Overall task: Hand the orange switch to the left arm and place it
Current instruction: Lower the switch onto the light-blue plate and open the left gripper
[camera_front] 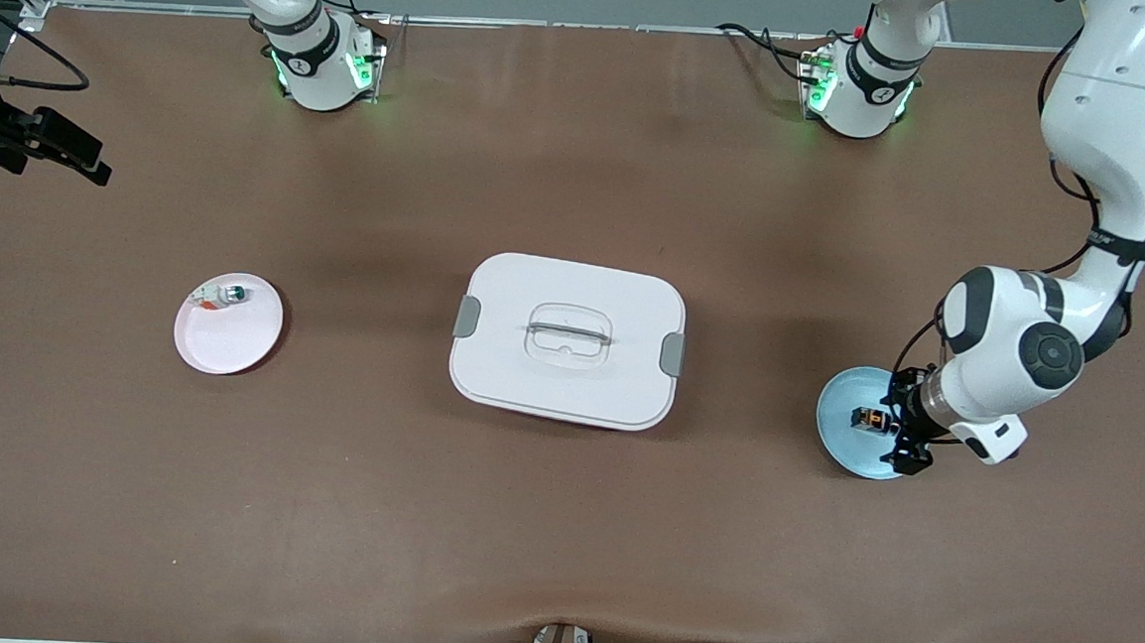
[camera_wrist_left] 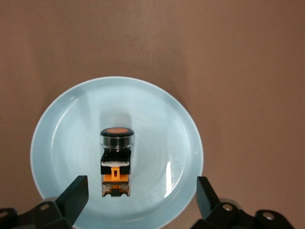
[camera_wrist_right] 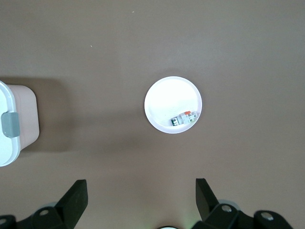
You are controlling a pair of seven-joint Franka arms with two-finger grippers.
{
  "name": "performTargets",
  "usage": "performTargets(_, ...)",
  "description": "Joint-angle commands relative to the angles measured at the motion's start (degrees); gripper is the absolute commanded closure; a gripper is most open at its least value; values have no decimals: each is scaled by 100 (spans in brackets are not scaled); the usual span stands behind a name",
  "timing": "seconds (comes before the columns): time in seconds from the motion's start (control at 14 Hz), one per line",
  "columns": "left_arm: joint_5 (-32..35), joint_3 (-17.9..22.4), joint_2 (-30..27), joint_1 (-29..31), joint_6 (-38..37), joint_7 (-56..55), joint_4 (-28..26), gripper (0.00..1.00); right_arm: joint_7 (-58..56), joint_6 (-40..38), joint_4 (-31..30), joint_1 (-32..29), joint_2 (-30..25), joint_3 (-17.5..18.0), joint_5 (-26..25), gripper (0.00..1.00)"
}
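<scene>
The orange switch (camera_front: pixel 870 418) (camera_wrist_left: pixel 116 160) lies on its side in the light-blue plate (camera_front: pixel 839 427) (camera_wrist_left: pixel 62 143) at the left arm's end of the table. My left gripper (camera_front: pixel 891 424) (camera_wrist_left: pixel 141 193) hangs low over that plate. It is open, its fingers apart on either side of the switch and not touching it. The white box (camera_front: pixel 567 339) (camera_wrist_right: pixel 12 119) stands shut in the middle of the table. My right gripper (camera_wrist_right: pixel 141 193) is open and empty, held high over bare table; the front view shows it at its left edge.
A pink plate (camera_front: pixel 234 336) (camera_wrist_right: pixel 164 102) at the right arm's end holds a small white-and-green component (camera_front: pixel 220 294) (camera_wrist_right: pixel 183 118). My black right gripper (camera_front: pixel 42 142) juts in at that end's edge. Cables run along the table's near edge.
</scene>
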Motion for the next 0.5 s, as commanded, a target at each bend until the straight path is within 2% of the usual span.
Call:
performTargets(0.0,-495,120,-553,-12,-157,1275,-419,0,-72,32,-197,-66,-191,24,88,0)
performTargets(0.21,-796,190,-878,-65,-166,3479,-630,0,-72,85,-180,-66,-209,24,88,0)
performTargets(0.43,-1164,208,-1002,-126,-175,6142,-701,0,-72,172,-180,-66,-279,24,88,0)
